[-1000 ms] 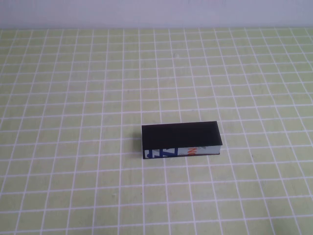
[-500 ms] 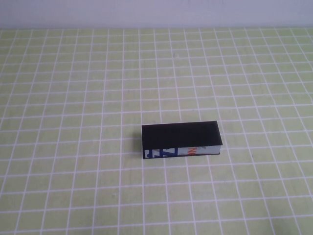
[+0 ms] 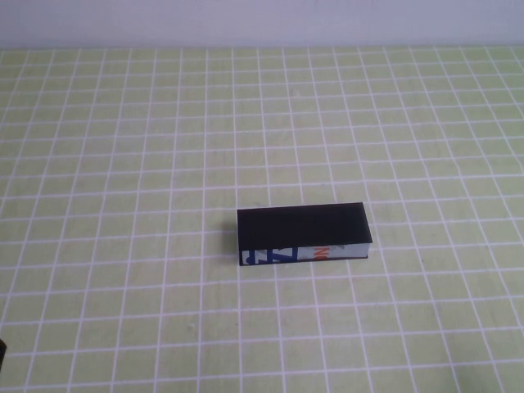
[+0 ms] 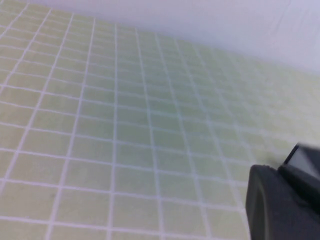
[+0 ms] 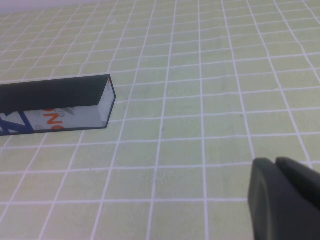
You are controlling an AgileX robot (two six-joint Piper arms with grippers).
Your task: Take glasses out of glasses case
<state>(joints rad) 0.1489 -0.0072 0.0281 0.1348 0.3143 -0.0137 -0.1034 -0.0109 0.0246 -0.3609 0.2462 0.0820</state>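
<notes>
The glasses case point(image 3: 301, 232) lies shut near the middle of the table in the high view, flat black lid up, its blue, white and orange printed side toward me. It also shows in the right wrist view point(image 5: 55, 102), with its white end panel facing my right gripper point(image 5: 274, 162). That gripper is shut and empty, well apart from the case. My left gripper point(image 4: 277, 170) is shut and empty over bare cloth. A sliver of it point(image 3: 2, 352) shows at the high view's lower left edge. The glasses are hidden.
A green cloth with a white grid point(image 3: 123, 164) covers the whole table. A pale wall point(image 3: 262, 20) runs along the far edge. In the left wrist view a pale, black-edged shape point(image 4: 306, 157) peeks out behind the fingers.
A dark sliver of my left gripper has come into the high view at the lower left edge. The case has not moved.
</notes>
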